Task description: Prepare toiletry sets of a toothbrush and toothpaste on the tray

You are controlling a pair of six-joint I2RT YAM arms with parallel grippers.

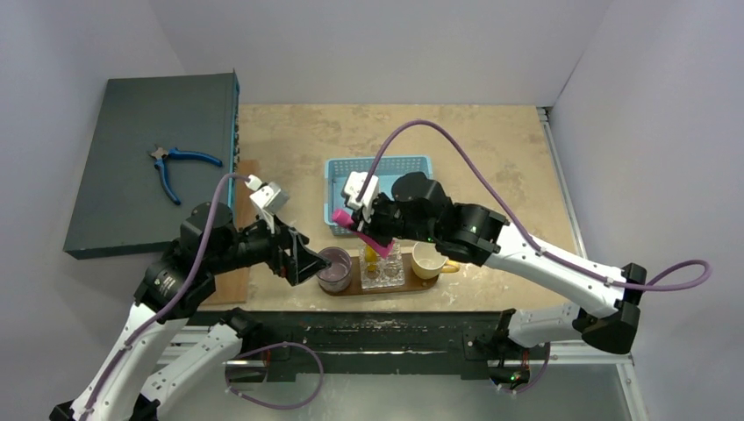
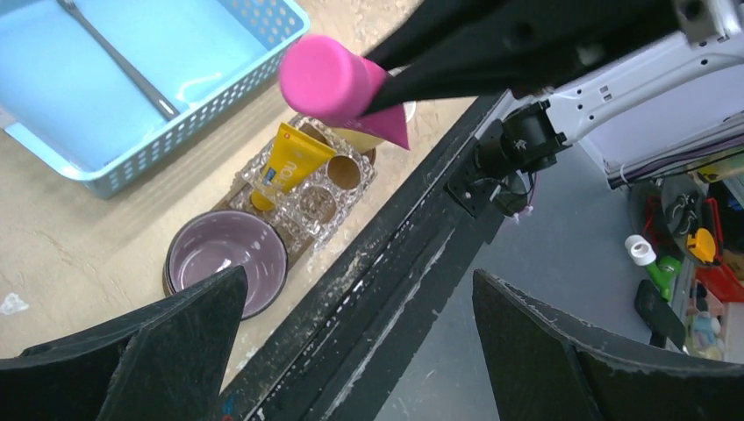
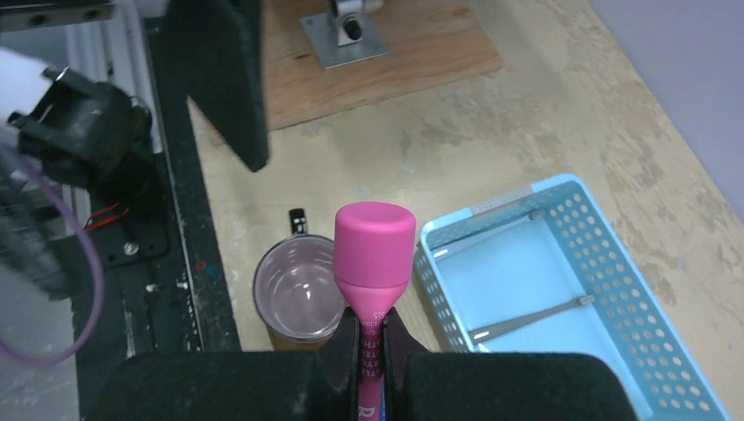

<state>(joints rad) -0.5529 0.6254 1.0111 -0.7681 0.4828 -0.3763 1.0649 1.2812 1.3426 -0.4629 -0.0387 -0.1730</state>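
Right wrist view is showing my right gripper [image 3: 373, 338] pinching the pink toothpaste tube [image 3: 375, 250] by its middle, tilted in the air above the tray's [image 1: 386, 291] far side. On the tray, the yellow tube [image 2: 294, 158] is standing in a clear glass holder [image 2: 320, 210] beside a purple cup [image 2: 226, 259]. My left gripper [image 2: 351, 342] is hovering wide and empty by the tray's left end.

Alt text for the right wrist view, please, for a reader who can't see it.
The right claw grips a pink toothpaste tube, cap end pointing up, above the table. Below sit a purple cup and a blue basket holding a slim grey stick.
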